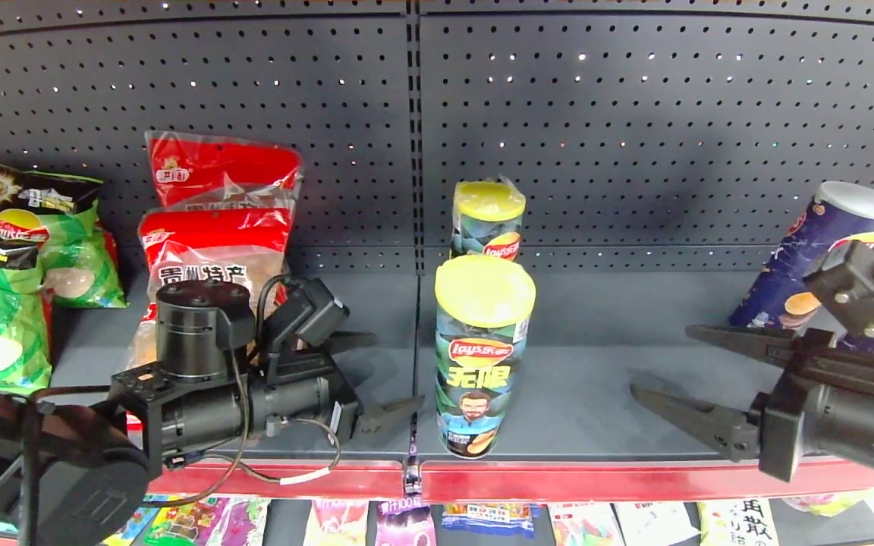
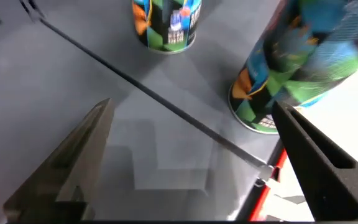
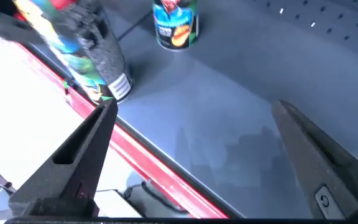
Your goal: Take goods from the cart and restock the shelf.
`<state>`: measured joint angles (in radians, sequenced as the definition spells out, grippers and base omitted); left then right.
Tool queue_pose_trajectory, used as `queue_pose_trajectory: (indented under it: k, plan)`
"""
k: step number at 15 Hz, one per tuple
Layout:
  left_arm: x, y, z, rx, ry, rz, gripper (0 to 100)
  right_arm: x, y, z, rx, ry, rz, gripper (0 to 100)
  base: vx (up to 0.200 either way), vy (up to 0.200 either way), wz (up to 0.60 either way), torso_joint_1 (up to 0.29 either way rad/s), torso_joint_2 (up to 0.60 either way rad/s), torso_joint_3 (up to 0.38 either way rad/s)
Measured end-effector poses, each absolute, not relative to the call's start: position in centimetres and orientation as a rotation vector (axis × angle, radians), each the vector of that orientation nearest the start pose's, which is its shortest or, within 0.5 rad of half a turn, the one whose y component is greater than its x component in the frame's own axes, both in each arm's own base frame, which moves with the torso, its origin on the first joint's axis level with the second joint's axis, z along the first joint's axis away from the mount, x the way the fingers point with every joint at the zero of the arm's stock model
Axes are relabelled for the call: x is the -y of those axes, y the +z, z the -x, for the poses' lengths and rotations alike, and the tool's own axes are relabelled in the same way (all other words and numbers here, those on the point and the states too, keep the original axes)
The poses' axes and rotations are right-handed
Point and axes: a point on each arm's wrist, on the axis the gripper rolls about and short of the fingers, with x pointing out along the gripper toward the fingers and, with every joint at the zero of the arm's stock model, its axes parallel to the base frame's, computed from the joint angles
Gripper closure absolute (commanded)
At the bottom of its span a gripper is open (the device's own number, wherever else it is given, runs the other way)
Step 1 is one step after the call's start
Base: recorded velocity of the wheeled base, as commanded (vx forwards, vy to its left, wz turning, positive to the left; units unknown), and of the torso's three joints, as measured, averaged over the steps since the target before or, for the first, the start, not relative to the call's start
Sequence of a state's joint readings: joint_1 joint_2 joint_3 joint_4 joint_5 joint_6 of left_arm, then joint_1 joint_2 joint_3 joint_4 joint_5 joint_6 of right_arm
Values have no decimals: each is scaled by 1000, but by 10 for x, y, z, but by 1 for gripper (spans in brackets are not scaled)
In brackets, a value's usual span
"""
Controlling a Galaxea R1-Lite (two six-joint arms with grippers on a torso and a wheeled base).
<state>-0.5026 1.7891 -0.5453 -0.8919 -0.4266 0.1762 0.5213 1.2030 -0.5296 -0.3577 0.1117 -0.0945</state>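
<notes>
A front can (image 1: 482, 356) and a rear can (image 1: 488, 220) are standing upright in line on the shelf (image 1: 596, 379), the front one near the red lip (image 1: 558, 479). The left gripper (image 1: 376, 377) is hovering just beside it, jaws released and empty, with red bags (image 1: 217, 227) and green bags (image 1: 20, 265) crowding that side. The right gripper (image 1: 664, 362) is holding its jaws spread over bare shelf, a blue can (image 1: 809, 258) leaning behind.

Black left gripper (image 1: 397, 369): tapered wedge fingers (image 1: 388, 413), looped black cable (image 1: 221, 478), perhaps a white tag (image 1: 304, 476).
</notes>
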Motion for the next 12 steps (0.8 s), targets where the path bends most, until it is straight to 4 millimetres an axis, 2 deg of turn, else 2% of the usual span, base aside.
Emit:
queue_pose_trajectory:
  k: [4, 12]
  plan:
    - [155, 111, -253, -297, -950, -181, 0, -83, 205, -140, -242, 641, 146, 0, 0, 0, 0, 0, 0, 0]
    - [158, 105, -267, -306, -897, -190, 0, -82, 209, -139, -225, 640, 141, 0, 0, 0, 0, 0, 0, 0]
